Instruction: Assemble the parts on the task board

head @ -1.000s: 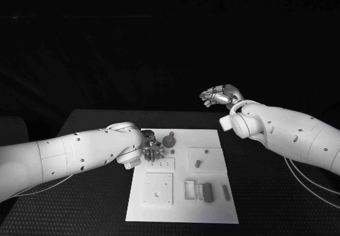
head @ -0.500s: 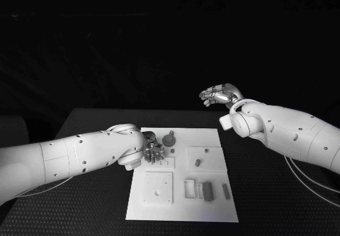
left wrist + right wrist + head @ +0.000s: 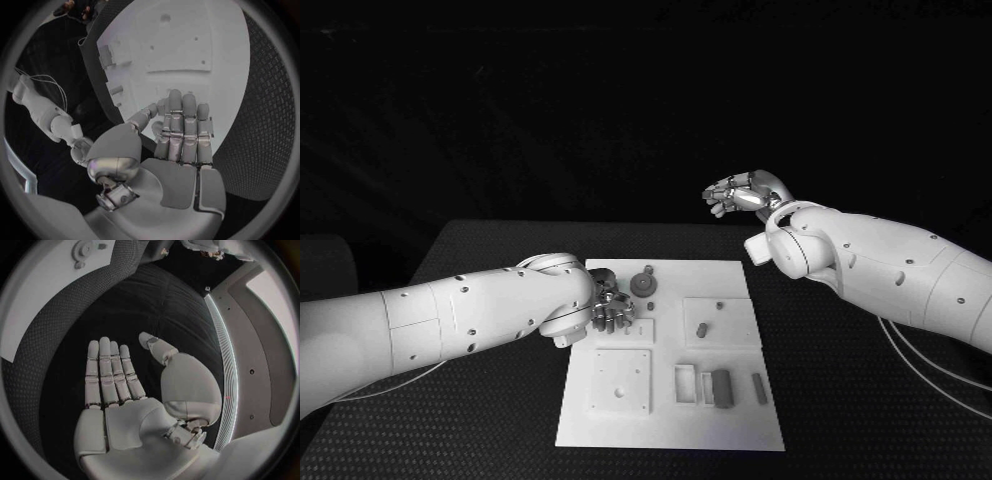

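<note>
The white task board [image 3: 733, 425] lies in the middle of the black table. A round gear-like part [image 3: 646, 286] stands near its far edge, also seen from the right wrist [image 3: 84, 249]. A small peg [image 3: 702, 331] stands mid-board. A grey block [image 3: 721, 388] and a thin bar [image 3: 760, 389] lie near the front. My left hand [image 3: 610, 312] hangs over the board's far left part, just left of the gear, fingers curled and closed on a small part. My right hand [image 3: 747, 193] is raised beyond the board's far right corner, its palm flat and empty [image 3: 112, 375].
A square white plate [image 3: 622, 381] and a small white frame [image 3: 685, 385] sit on the board's near half. Black mat [image 3: 862, 400] surrounds the board. Cables [image 3: 935, 375] trail off the table's right side under my right arm.
</note>
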